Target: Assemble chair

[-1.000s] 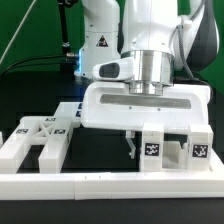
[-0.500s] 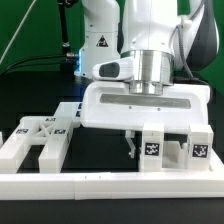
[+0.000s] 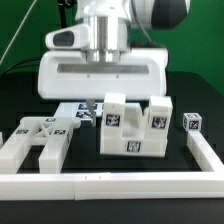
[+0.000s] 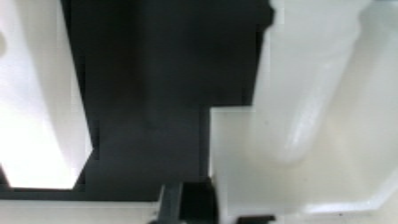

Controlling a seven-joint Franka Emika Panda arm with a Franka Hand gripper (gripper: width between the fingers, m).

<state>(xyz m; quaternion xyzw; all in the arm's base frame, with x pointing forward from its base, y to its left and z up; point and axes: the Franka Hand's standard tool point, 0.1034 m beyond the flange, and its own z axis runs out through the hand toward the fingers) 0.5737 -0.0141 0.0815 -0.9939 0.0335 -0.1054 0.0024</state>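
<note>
A blocky white chair piece [image 3: 135, 128] with three square tags hangs from my gripper over mid-table in the exterior view. Another flat white chair piece [image 3: 35, 142], forked and tagged, lies at that view's left. A small tagged block [image 3: 192, 122] stands at its right. My gripper [image 3: 96, 106] hangs just beyond the blocky piece's left upper corner, its fingers showing just left of it. In the wrist view the dark fingers [image 4: 187, 203] are closed on a white chair wall [image 4: 302, 150]. The wall is between them.
A low white L-shaped rail [image 3: 110, 185] runs along the front and up the exterior view's right side. The marker board [image 3: 72, 112] lies flat behind the forked piece. The table top is black. A green backdrop stands behind.
My arm has swung towards the exterior view's left. The tagged blocky piece that stood at the right now hangs from my gripper nearer the middle.
</note>
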